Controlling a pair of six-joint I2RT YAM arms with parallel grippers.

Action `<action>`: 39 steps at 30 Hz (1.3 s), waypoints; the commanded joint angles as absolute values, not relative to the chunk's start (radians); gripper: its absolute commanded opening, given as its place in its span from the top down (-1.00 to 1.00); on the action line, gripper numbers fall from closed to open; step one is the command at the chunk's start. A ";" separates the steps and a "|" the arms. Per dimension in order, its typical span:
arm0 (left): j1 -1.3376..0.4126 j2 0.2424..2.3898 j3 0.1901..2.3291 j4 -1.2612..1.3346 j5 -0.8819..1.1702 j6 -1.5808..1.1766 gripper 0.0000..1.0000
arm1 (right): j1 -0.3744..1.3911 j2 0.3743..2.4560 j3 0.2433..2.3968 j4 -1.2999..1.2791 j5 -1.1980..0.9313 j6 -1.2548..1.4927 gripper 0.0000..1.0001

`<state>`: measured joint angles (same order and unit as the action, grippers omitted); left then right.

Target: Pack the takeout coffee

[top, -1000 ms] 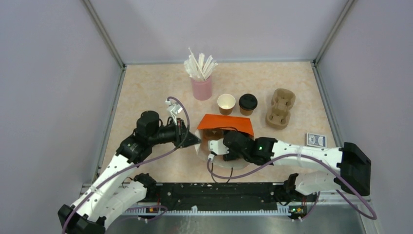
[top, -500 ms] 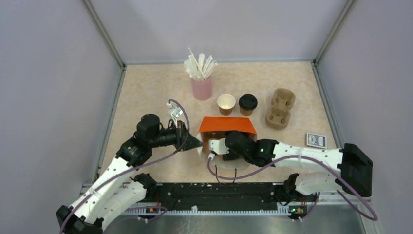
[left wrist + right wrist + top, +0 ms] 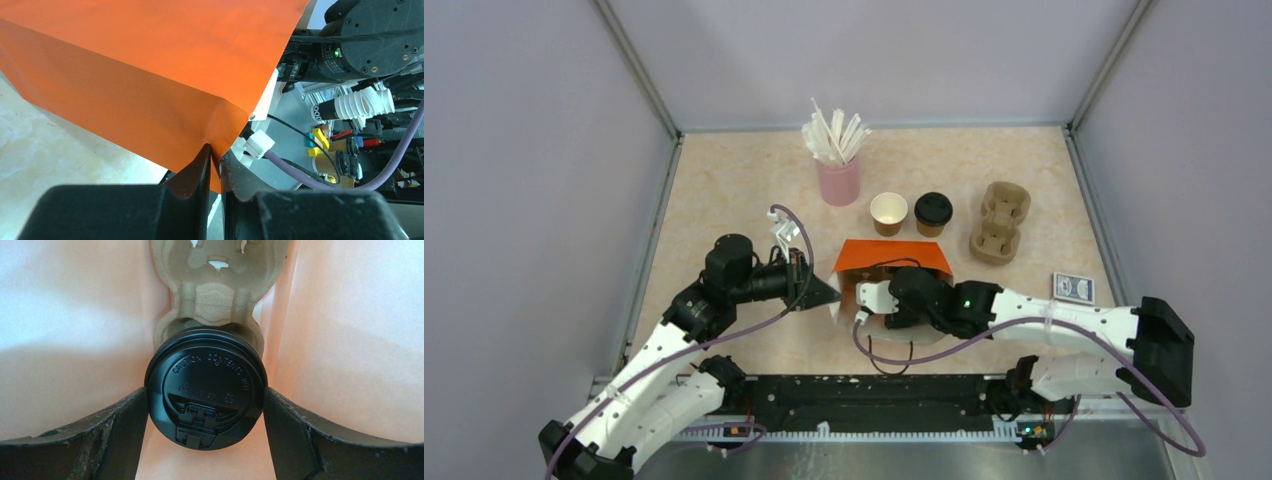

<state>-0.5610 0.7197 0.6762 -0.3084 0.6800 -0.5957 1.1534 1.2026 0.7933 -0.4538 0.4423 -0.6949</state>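
Observation:
My left gripper (image 3: pixel 827 291) is shut on the left edge of the orange bag (image 3: pixel 890 259); in the left wrist view its jaws (image 3: pixel 215 156) pinch a fold of the orange paper (image 3: pixel 150 65). My right gripper (image 3: pixel 876 300) reaches into the bag's mouth. In the right wrist view it (image 3: pixel 205 410) is open around a coffee cup at its black lid (image 3: pixel 205 390), which sits in the near well of a pulp carrier (image 3: pixel 217 285) inside the bag. On the table behind the bag stand an open brown cup (image 3: pixel 888 212) and a lidded cup (image 3: pixel 933 211).
A pink cup of white straws (image 3: pixel 838 178) stands at the back. A second tan pulp carrier (image 3: pixel 1000 221) lies at the back right. A blue card deck (image 3: pixel 1074 287) lies near the right arm. Grey walls close in the table.
My right wrist has shifted slightly to the right at the bag's mouth, and the bag's top edge has levelled out. The left arm has hardly moved.

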 commanded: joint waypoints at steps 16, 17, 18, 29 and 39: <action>-0.569 0.712 0.715 -0.296 0.653 -0.584 0.68 | 1.140 1.148 0.891 -0.552 0.315 -0.695 -0.81; -0.568 0.714 0.715 -0.296 0.652 -0.582 0.68 | 1.140 1.149 0.893 -0.552 0.315 -0.696 -0.81; -0.568 0.715 0.715 -0.296 0.652 -0.581 0.68 | 1.140 1.147 0.894 -0.551 0.313 -0.697 -0.80; -0.570 0.733 0.721 -0.294 0.655 -0.574 0.68 | 1.141 1.137 0.943 -0.595 0.284 -0.687 -0.79; -0.572 0.736 0.724 -0.300 0.649 -0.569 0.68 | 1.140 1.132 0.981 -0.625 0.227 -0.684 -0.74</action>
<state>-0.5667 0.7315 0.6861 -0.3157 0.6598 -0.5808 1.1507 1.1618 0.9169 -0.6216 0.2668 -0.6949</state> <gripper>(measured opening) 0.161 0.877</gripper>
